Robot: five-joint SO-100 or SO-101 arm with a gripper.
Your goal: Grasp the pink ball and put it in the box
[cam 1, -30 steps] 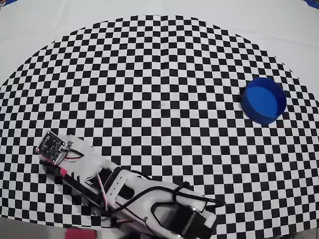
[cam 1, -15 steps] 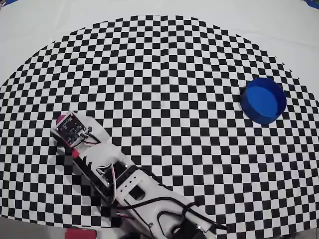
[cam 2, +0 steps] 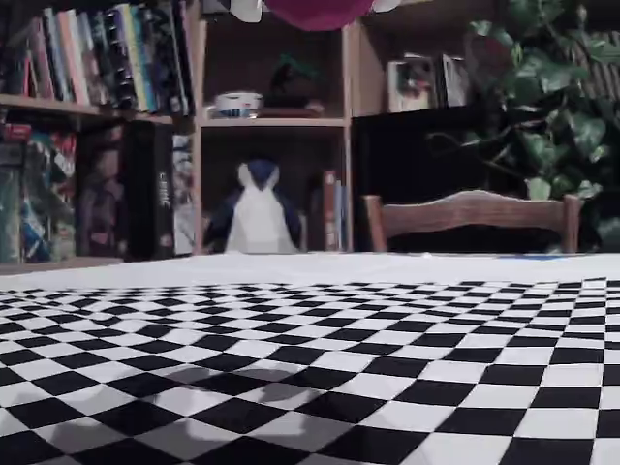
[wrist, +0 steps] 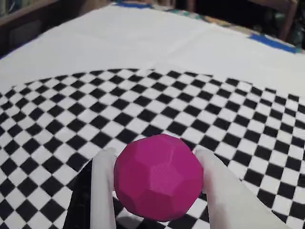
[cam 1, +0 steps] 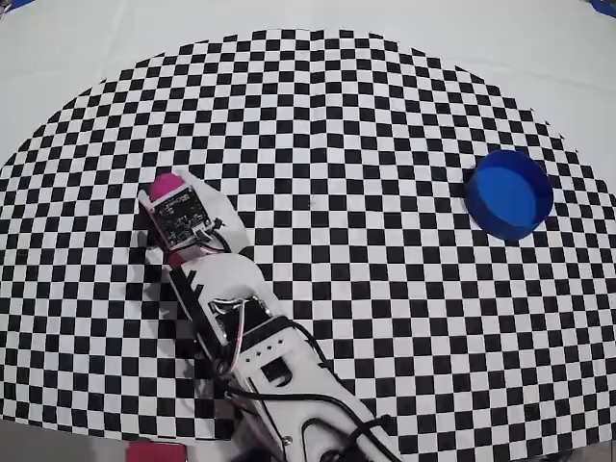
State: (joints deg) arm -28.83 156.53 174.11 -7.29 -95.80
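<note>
The end effector (wrist: pixel 157 167) is clamped on the ball (wrist: pixel 158 177): in the wrist view a white finger (wrist: pixel 104 191) presses each side of the faceted magenta sphere, which fills the gap between them. The fixed view shows the ball (cam 2: pixel 318 12) at the very top of the frame, well above the checkered mat (cam 2: pixel 387 368), with only its shadow on the squares below, so it is lifted clear. From overhead, the ball (cam 1: pixel 166 183) peeks out past the wrist camera board, over the left part of the mat (cam 1: pixel 318 115), while the box (cam 1: pixel 509 193) sits near the mat's right edge, well apart from it.

The step in hand looks like the carry across to the box. To do it well, hold the squeeze steady, since the ball's sides are curved and could slip out. Keep the height through the sweep so the ball clears the thick rim. Bring it over the middle of the blue opening, lower a little, and only then part the fingers, so it cannot bounce off the rim onto the bench.
</note>
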